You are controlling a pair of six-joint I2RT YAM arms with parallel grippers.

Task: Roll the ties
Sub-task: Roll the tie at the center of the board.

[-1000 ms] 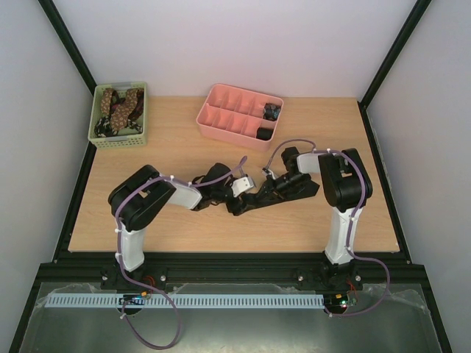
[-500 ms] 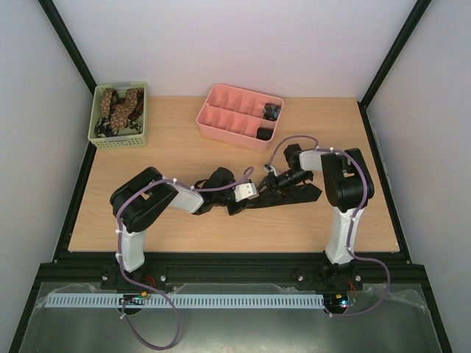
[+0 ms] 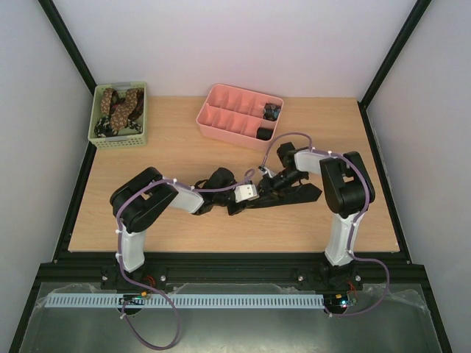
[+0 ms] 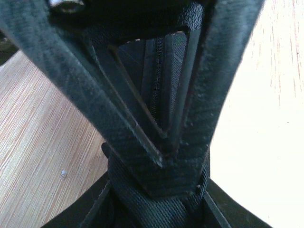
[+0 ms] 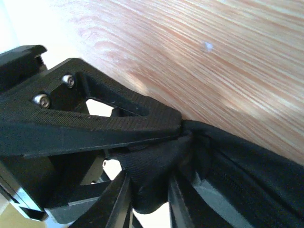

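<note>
A black tie (image 3: 302, 193) lies across the middle of the table, bunched at its left end. My left gripper (image 3: 254, 200) and right gripper (image 3: 266, 193) meet at that bunched end. In the left wrist view my left gripper (image 4: 164, 159) is shut on the tie's ribbed black fabric (image 4: 156, 204). In the right wrist view my right gripper (image 5: 149, 190) is shut on a fold of the tie (image 5: 247, 166), and a finger of the left gripper (image 5: 95, 118) presses against it from the left. Brown spotted ties (image 3: 120, 107) lie in a green basket.
The green basket (image 3: 118, 140) stands at the far left corner. A pink divided tray (image 3: 221, 121) stands at the far centre, with two dark rolled ties (image 3: 272, 112) (image 3: 263, 133) in its right-hand compartments. Purple cables run along both arms.
My left gripper has moved only slightly, and the tie's left end is about as bunched as before. My right gripper has drawn slightly back. Little has changed in the last half second.
</note>
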